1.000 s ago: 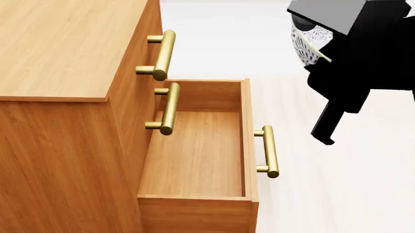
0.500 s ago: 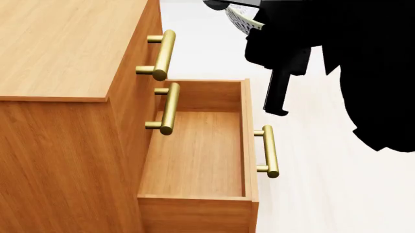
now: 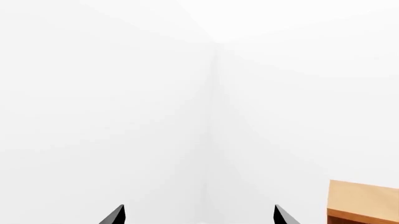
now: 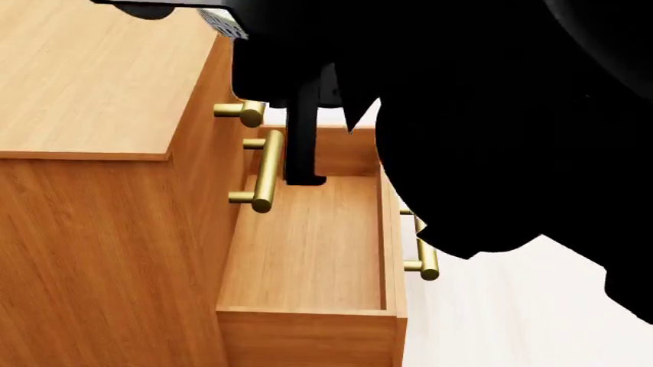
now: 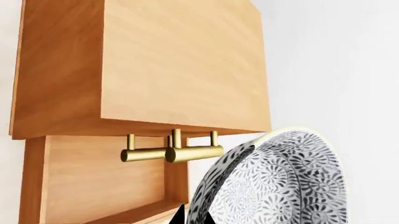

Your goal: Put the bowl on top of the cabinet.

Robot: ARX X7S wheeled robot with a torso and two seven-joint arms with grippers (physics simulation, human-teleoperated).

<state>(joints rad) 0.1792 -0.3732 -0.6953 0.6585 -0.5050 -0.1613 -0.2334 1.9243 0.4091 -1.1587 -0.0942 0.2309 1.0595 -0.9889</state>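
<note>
Ceramic and glazed, the bowl (image 5: 281,182) looks light but rigid, slick and chippable, best pinched at its rim, as the right gripper (image 5: 187,218) appears to do at the cabinet (image 5: 181,65) top's 3 o'clock edge; the left gripper's (image 3: 198,215) jaws stand spread.

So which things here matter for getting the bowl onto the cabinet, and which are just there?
Part of the job:
- the bowl, patterned, held on edge in the right gripper
- the cabinet, its flat top being the target

Just there:
- the open drawer, with nothing showing on its visible floor
- the brass handles
- the left gripper, fingers apart, holding nothing
</note>
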